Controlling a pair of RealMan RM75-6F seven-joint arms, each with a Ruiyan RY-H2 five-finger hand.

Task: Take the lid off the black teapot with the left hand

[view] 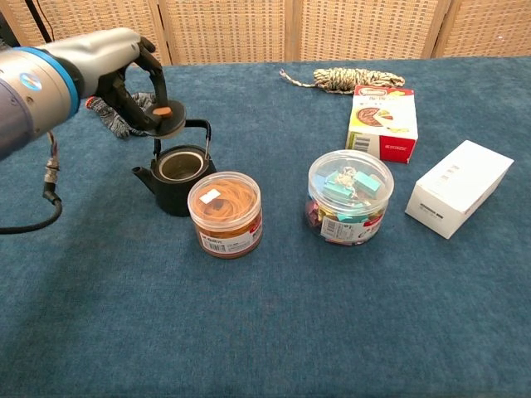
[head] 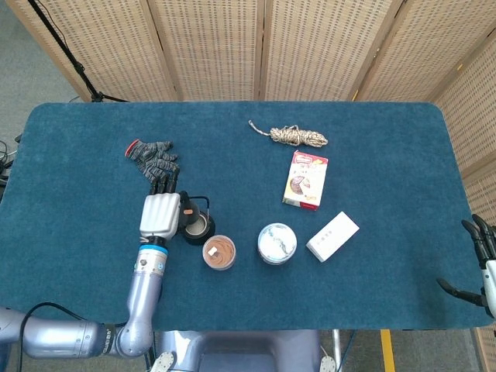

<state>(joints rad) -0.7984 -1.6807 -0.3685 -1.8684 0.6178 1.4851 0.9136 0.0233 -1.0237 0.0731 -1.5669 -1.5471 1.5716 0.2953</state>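
Note:
The black teapot stands open on the blue table, its mouth showing a pale inside; in the head view the teapot sits just right of my left hand. My left hand holds the black lid by its orange knob, lifted above and to the left of the pot. The left hand only partly hides the lid in the head view. At the table's right edge my right hand hangs with its fingers apart and holds nothing.
A jar of rubber bands touches the teapot's front right. A clear tub of clips, a white box, a red snack box, a rope coil and a grey glove lie around.

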